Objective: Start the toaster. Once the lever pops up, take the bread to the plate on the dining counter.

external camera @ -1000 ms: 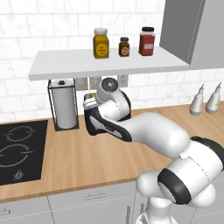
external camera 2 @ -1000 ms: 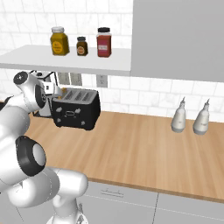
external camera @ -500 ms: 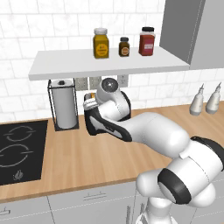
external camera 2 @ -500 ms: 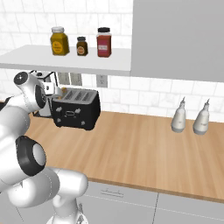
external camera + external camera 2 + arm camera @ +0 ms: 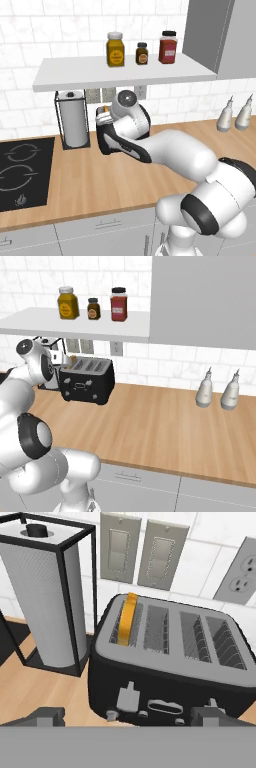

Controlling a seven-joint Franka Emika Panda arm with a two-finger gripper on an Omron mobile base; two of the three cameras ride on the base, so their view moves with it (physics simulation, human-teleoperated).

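Hand [image 5: 127, 716] wide, empty, poised at toaster [image 5: 165, 662] front by lever [image 5: 128, 696]; bread [image 5: 128, 618] sits in left slot; lever unpressed, toasting and plate delivery remain

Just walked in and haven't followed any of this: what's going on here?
The robot arm has brought its open gripper down in front of the black toaster on the wood counter, next to the paper-towel roll. A slice of bread stands in the leftmost slot, sticking up. The gripper holds nothing, and the pale lever on the toaster's front sits just ahead of its fingertips.
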